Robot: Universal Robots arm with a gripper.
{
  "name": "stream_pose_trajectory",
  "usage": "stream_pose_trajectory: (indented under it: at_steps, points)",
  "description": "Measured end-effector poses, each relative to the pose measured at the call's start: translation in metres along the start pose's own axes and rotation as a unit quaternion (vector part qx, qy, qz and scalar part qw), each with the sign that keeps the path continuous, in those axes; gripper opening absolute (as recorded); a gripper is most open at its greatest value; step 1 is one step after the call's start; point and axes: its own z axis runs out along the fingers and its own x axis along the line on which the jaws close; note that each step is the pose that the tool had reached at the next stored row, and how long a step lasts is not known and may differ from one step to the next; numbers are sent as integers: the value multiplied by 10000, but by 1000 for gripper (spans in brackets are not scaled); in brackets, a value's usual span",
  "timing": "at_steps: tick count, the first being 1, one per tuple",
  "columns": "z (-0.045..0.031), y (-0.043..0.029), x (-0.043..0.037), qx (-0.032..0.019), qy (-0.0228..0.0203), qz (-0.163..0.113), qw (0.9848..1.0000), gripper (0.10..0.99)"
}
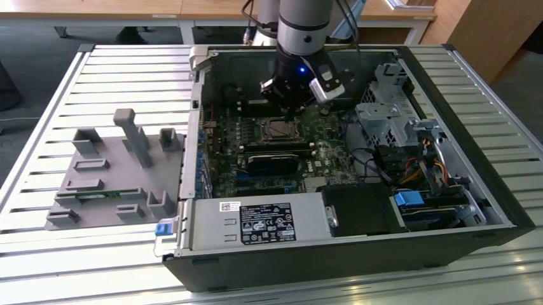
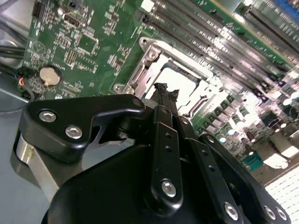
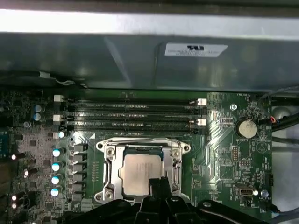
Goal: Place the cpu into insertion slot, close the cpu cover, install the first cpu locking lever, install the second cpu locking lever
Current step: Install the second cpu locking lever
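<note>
Already the cpu (image 3: 140, 173) sits in the insertion slot (image 3: 110, 173), just beyond my claw (image 3: 158, 183) tips, its pale silver face flat and square. Over it the cpu cover (image 3: 143, 147) looks lowered, I judge; whether either locking lever is latched I cannot tell. My claw is pinched together, holding nothing.

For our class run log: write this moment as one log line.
gripper: shut, empty, above socket | cpu: seated in insertion slot | cpu cover: closed
</note>
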Motion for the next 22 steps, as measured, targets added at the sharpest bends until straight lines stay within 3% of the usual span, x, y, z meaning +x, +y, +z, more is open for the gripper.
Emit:
stream_pose_trajectory:
  at_steps: [4, 9, 13, 16, 22]
  points:
    - [-4, -74, 0, 1, 20, 1, 10000, 106]
    - [-4, -118, -2, -3, 39, 3, 10000, 106]
    - [-4, -200, -2, -49, 39, 2, 10000, 106]
    - [-2, -256, -2, -117, 39, 3, 9999, 106]
    - [0, -289, -2, -120, 39, 3, 9999, 106]
